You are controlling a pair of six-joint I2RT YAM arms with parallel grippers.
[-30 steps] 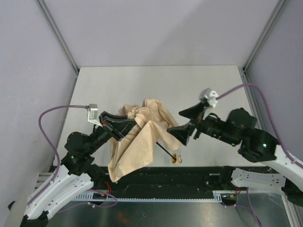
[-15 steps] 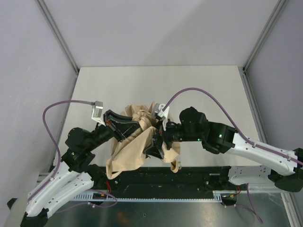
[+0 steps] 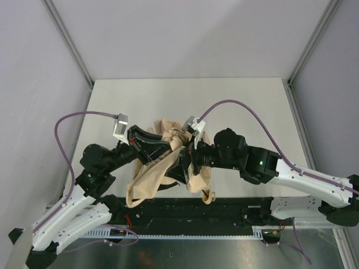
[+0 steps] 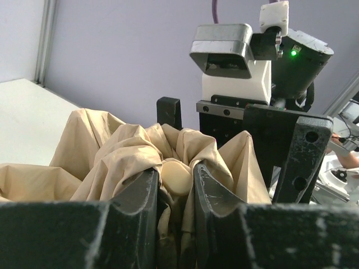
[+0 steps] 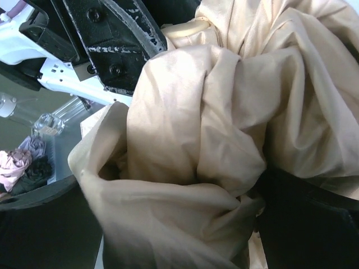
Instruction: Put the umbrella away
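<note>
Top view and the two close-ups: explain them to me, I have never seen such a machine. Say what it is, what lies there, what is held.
Two robot arms are bolted at the near edge of the table. The top view looks down from behind them; the close-ups come from a camera on each wrist. Between the arms is a crumpled tan umbrella. The left claw is shut on a fold of its fabric. The right claw straddles the bunched cloth; it is open, not squeezing.

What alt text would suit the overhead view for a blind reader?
Two robot arms meet over a crumpled tan umbrella near the front of the table. The left tool pinches its fabric; the right tool is buried in the folds.
</note>
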